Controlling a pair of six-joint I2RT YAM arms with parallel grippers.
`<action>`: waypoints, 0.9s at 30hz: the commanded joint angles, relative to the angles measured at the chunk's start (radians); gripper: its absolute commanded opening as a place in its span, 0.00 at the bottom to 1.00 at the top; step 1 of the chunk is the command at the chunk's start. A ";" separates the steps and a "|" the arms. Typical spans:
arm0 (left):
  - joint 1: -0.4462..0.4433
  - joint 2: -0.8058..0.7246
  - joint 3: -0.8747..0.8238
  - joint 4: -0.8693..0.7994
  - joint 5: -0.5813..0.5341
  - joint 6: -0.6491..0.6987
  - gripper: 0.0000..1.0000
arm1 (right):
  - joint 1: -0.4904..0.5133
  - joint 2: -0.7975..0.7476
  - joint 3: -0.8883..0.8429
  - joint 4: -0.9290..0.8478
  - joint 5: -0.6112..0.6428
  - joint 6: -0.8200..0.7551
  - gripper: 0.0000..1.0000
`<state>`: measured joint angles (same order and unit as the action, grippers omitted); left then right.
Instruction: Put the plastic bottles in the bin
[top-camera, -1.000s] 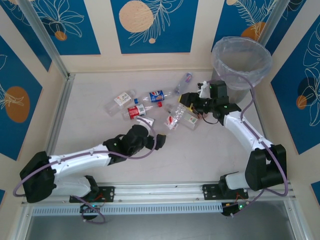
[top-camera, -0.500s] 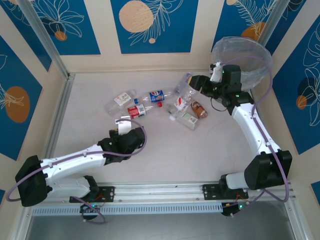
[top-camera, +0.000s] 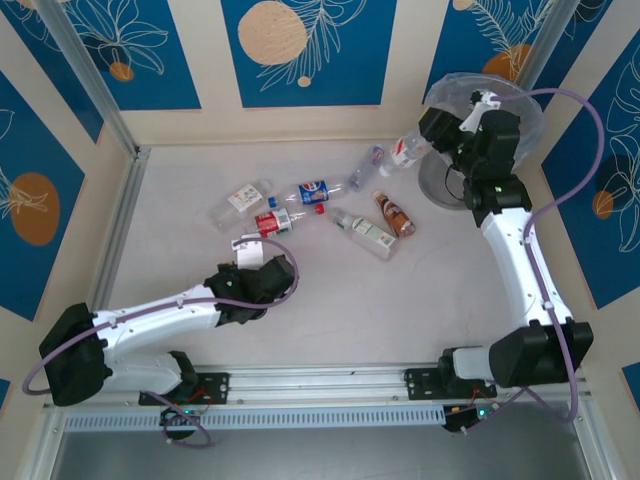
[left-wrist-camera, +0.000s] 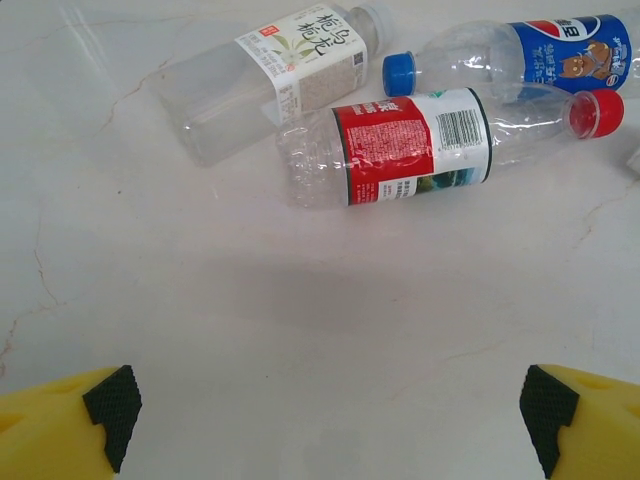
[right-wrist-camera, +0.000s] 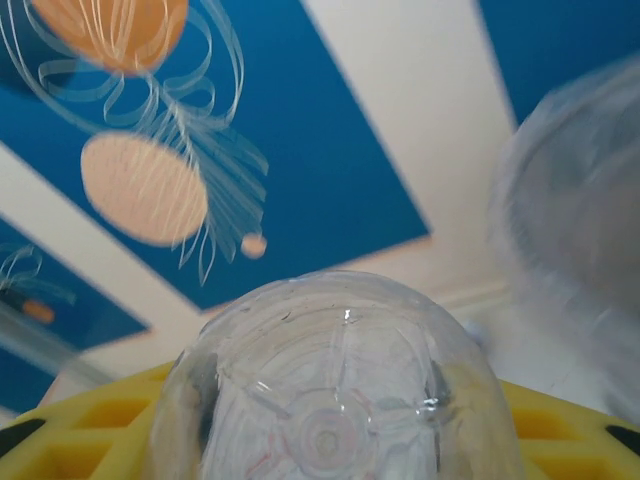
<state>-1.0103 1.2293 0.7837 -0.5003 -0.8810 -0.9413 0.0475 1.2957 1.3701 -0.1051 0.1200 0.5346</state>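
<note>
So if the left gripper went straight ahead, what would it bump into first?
Probably the red-label bottle: it lies right ahead of the left gripper, whose jaws are open. The gripper is well above the table.

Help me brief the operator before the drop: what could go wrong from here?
1. The clear bottle in the right gripper juts out short of the bin; released now, it would likely miss.
2. The fingers hold it near its base, so it might slip.
3. The left gripper, open, faces the red-labelled bottle, which lies close to the white-labelled bottle and the blue-labelled bottle; closing may scatter them.
</note>
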 joint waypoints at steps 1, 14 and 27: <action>-0.008 0.008 0.028 -0.012 -0.005 -0.004 0.99 | -0.028 -0.066 -0.029 0.213 0.179 -0.059 0.39; -0.004 0.014 -0.002 0.131 0.108 0.100 0.99 | -0.180 -0.060 -0.026 0.339 0.223 -0.111 0.39; 0.013 0.013 -0.048 0.354 0.289 0.231 0.99 | -0.163 0.002 -0.030 0.289 0.276 -0.383 0.40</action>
<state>-1.0058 1.2411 0.7364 -0.1989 -0.6312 -0.7563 -0.1276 1.2831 1.3327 0.1688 0.3378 0.2646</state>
